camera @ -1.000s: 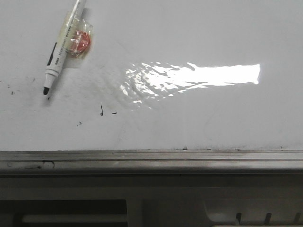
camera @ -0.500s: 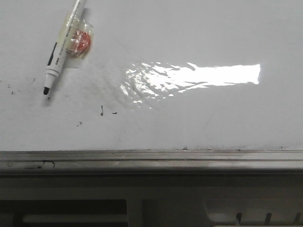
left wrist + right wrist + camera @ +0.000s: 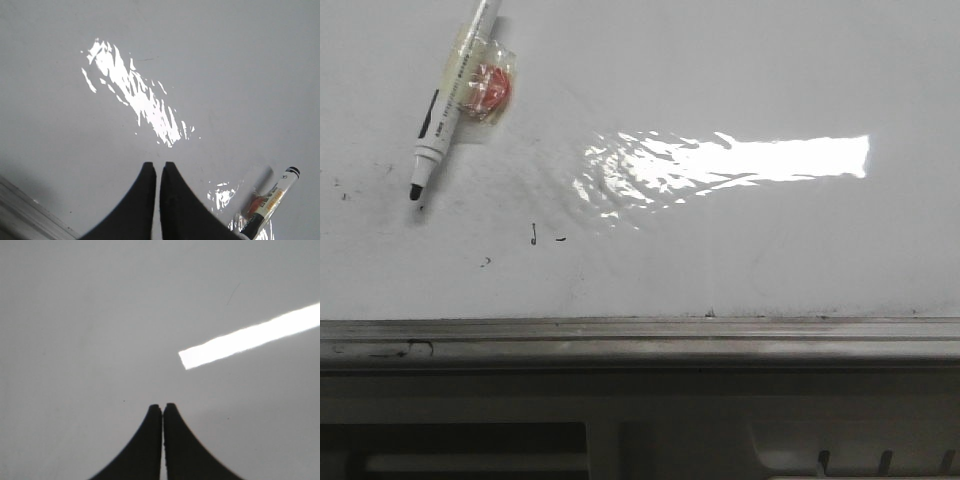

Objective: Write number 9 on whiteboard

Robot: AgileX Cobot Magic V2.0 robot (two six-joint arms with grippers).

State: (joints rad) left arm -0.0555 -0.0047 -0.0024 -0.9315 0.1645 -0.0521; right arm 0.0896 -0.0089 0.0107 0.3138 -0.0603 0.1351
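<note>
Small 9 [image 3: 534, 234] inked low on the left of the whiteboard [image 3: 770, 250], near the rail [image 3: 640, 335]. Marker [image 3: 448, 103] lying uncapped up-left of it. Left end effector [image 3: 157, 172] and right end effector [image 3: 162, 412] both pressed together, gripping nothing, above bare board.

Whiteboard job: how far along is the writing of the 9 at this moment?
A small dark hooked figure, seemingly the number 9, stands on the whiteboard, though too tiny to read surely. The marker lies uncapped on the board with a taped red piece. Nothing is in hand: the left tool and right tool are both shut and empty. If that figure counts, little seems left.
</note>
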